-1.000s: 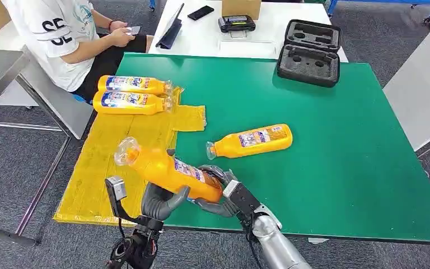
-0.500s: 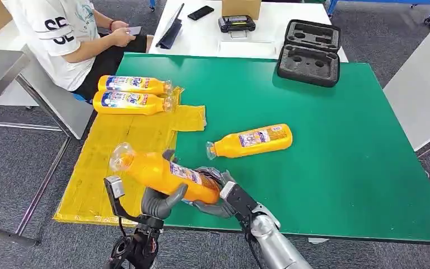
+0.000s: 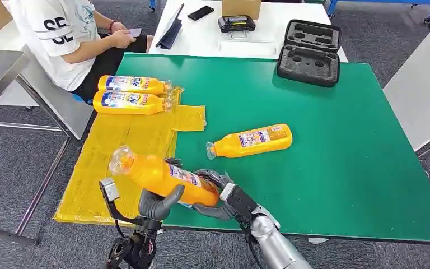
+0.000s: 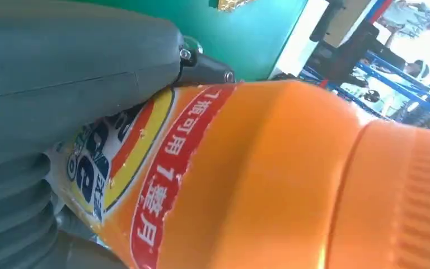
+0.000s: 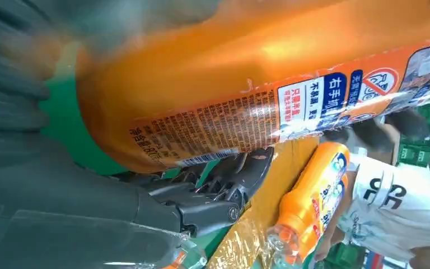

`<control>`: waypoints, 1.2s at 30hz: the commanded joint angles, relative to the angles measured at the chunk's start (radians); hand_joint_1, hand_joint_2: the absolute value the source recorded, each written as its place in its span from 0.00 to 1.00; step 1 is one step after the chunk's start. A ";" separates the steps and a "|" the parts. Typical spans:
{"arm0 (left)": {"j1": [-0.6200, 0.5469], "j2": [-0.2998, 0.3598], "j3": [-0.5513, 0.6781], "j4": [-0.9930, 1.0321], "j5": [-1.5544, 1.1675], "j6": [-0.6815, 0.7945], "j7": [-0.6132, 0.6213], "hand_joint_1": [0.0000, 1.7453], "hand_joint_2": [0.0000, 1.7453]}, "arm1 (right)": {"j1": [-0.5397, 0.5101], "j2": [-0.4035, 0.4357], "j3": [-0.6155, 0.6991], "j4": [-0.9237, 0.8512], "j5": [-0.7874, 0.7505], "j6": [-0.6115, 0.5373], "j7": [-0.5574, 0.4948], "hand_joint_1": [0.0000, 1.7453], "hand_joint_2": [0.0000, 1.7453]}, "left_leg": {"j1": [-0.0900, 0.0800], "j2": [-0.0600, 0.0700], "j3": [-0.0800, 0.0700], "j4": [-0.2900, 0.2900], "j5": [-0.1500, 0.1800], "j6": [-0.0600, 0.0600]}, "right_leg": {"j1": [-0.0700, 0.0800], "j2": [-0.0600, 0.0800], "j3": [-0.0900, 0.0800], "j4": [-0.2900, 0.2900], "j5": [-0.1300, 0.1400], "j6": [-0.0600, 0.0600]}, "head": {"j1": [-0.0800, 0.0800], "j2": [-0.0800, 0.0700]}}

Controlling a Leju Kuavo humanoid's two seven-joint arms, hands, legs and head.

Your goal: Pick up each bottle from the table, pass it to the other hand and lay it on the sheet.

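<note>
Head view showed the held bottle (image 3: 165,175) gripped by both the left hand (image 3: 158,203) and right hand (image 3: 215,196) over the bench (image 3: 325,168) edge, beside the yellow sheet (image 3: 117,151). If the right hand released too soon, the bottle might slip. Two laid bottles (image 3: 131,94) occupied the sheet's far end; another bottle (image 3: 252,140) waited on the bench.

Held orange bottle (image 3: 165,176): glossy smooth plastic, printed film label. Yellow sheet (image 3: 117,154) beneath: crinkled shiny plastic film. Green table (image 3: 341,145): matt.
</note>
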 commanded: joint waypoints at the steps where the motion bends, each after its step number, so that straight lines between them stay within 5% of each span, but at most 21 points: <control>1: -0.017 0.024 -0.022 -0.007 -0.030 -0.006 0.003 1.00 1.00 | -0.034 -0.022 0.022 0.078 -0.007 0.004 -0.008 0.94 1.00 | 0.000 0.000 0.005 -0.001 -0.002 -0.001 | 0.000 0.000 0.005 -0.001 -0.002 -0.001 | 0.000 0.000; 4: -0.019 0.020 -0.031 -0.003 -0.047 0.001 0.006 1.00 1.00 | -0.032 -0.016 0.021 0.067 -0.009 -0.001 -0.008 0.94 1.00 | 0.001 0.000 0.005 -0.001 -0.002 -0.001 | 0.001 0.000 0.005 -0.001 -0.002 -0.001 | 0.000 0.000; 5: -0.020 0.021 -0.033 -0.004 -0.064 0.013 0.003 1.00 1.00 | -0.029 -0.015 0.019 0.061 -0.009 -0.008 -0.008 0.86 1.00 | 0.000 0.000 0.002 -0.001 -0.001 -0.001 | 0.000 0.000 0.002 -0.001 -0.001 -0.001 | 0.000 0.000; 6: -0.020 0.021 -0.033 -0.004 -0.064 0.013 0.003 1.00 1.00 | -0.029 -0.015 0.019 0.061 -0.009 -0.008 -0.008 0.49 1.00 | 0.000 0.000 0.005 0.000 -0.002 -0.001 | 0.000 0.000 0.005 -0.001 -0.002 -0.001 | 0.000 0.000; 7: -0.020 0.020 -0.031 -0.003 -0.069 0.015 0.003 1.00 1.00 | -0.027 -0.014 0.018 0.055 -0.008 -0.014 -0.007 0.00 1.00 | 0.001 0.000 0.008 -0.001 -0.003 -0.002 | 0.001 0.000 0.008 -0.001 -0.003 -0.002 | 0.000 0.000; 10: -0.025 0.024 -0.030 -0.004 -0.121 0.039 -0.006 1.00 1.00 | -0.023 -0.005 0.003 0.043 -0.016 -0.037 0.012 0.00 1.00 | 0.000 0.000 0.003 -0.001 -0.001 -0.001 | 0.000 0.000 0.003 -0.001 -0.001 -0.001 | 0.000 0.000; 11: -0.032 0.026 -0.033 -0.003 -0.134 0.042 -0.003 1.00 1.00 | -0.022 -0.005 -0.001 0.036 -0.020 -0.041 0.012 0.00 0.00 | 0.001 0.000 0.006 0.000 -0.002 -0.001 | 0.001 0.000 0.006 0.000 -0.002 -0.001 | 0.000 0.000; 31: -0.171 0.139 0.006 -0.066 -0.451 0.245 -0.043 1.00 1.00 | 0.068 -0.066 -0.033 -0.221 -0.080 -0.031 0.027 0.00 0.00 | 0.001 -0.001 0.004 0.000 -0.002 -0.002 | 0.001 -0.001 0.004 0.000 -0.002 -0.002 | 0.000 0.000; 36: -0.349 0.299 0.081 -0.152 -0.682 0.385 0.013 1.00 1.00 | 0.080 -0.086 -0.073 -0.316 -0.145 0.031 0.039 0.00 0.00 | 0.001 -0.002 0.002 0.002 -0.002 -0.002 | 0.002 -0.002 0.003 0.002 -0.003 -0.002 | 0.000 0.000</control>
